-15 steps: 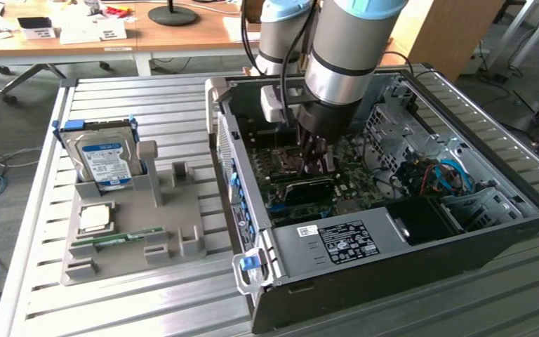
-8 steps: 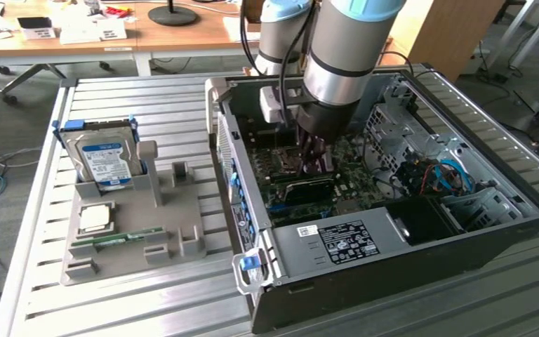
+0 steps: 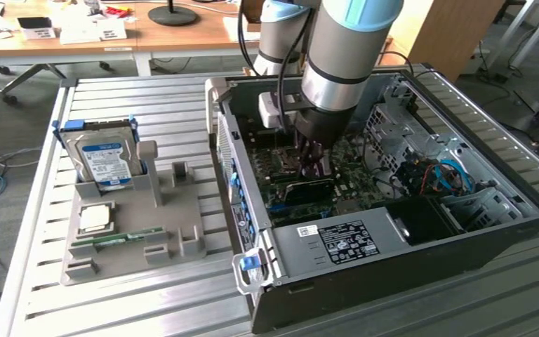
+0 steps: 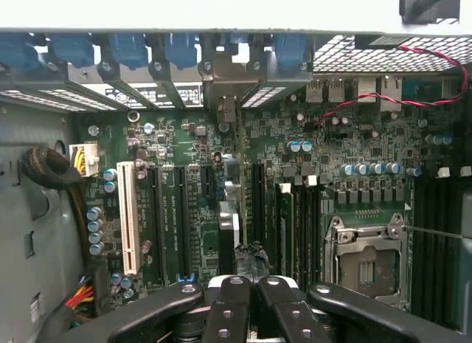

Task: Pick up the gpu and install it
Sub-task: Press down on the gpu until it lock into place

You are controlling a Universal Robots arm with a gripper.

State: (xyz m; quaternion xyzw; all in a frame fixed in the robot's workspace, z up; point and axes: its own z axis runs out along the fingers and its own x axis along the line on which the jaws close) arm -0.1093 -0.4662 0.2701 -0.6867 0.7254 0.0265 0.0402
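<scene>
Exterior view first: the Universal Robots arm (image 3: 344,63) reaches down into the open computer case (image 3: 494,217), which lies on its side on a slatted metal table (image 3: 138,309). Its gripper (image 3: 309,160) hangs just above the green motherboard (image 3: 358,184) inside the case, fingers drawn fully together. Directly below the fingertips, a dark, flat card stands on edge on the motherboard; this looks like the gpu (image 3: 305,191), though whether the fingers pinch its top edge cannot be told here.

Outside the case, toward the exterior view's left, a grey parts holder (image 3: 171,228) sits on the table. A blue-and-white-labelled hard drive (image 3: 104,163) stands upright in it, a square processor (image 3: 96,217) lies flat closer to the holder's middle, and a narrow green memory stick (image 3: 120,239) lies just beside the processor.

From the wrist view, the gripper (image 4: 249,260) shows its black fingers (image 4: 240,256) closed against each other right over a thin upright card edge (image 4: 229,229) that runs between the expansion slots. A white expansion slot (image 4: 129,217) and an empty CPU socket (image 4: 365,258) flank that edge on opposite sides of the motherboard (image 4: 346,147).
</scene>
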